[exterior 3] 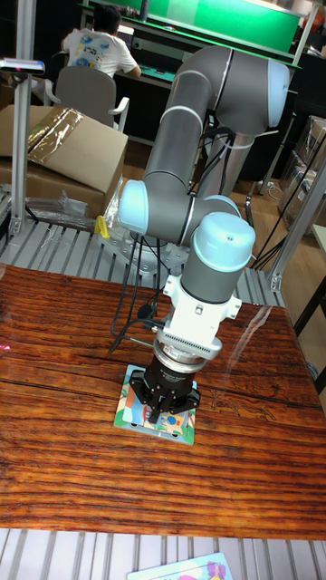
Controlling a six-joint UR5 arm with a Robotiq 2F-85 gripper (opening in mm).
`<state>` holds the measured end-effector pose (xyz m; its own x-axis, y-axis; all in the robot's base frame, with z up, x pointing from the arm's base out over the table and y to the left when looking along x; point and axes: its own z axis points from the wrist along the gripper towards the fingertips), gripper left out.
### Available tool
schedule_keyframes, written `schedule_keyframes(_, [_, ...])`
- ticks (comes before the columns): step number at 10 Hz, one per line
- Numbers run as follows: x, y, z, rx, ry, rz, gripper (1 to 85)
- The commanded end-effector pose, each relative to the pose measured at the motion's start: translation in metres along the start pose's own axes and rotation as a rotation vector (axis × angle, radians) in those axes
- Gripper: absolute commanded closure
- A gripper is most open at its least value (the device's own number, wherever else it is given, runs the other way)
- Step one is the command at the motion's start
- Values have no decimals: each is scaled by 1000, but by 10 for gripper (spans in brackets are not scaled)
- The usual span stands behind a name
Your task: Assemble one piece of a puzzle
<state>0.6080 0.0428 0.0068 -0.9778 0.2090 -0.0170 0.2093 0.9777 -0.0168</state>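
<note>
Your pincer [160,414] points straight down over the puzzle board [159,419], its black fingers low at the board's surface near the middle; whether they are apart, together or clamped on a piece you cannot tell from this view, since the black body hides the tips and any piece between them. You see the puzzle board lying flat on the dark reddish wooden worktop [81,362], a small square with a pale border and a colourful picture, its front edge showing clear of the pincer. You can follow the UR5 arm [195,154] up from the wrist through its grey links and pale blue joint caps to the base behind the worktop. At the bottom edge of the view you see part of another colourful card [186,569] lying on the grey slatted surface, well apart from the board. Behind the arm a cardboard box [63,154] stands at the left, and beyond it a person [95,45] in a white shirt sits on a grey chair [86,95] with his back to you.
</note>
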Motion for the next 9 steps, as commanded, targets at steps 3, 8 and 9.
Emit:
schedule_keyframes(3, [2, 0, 0, -3, 6, 0, 843])
schedule_keyframes(8, [8, -3, -4, 15, 25, -38, 843])
schedule_keyframes(9, [7, -5, -4, 20, 26, -50, 843])
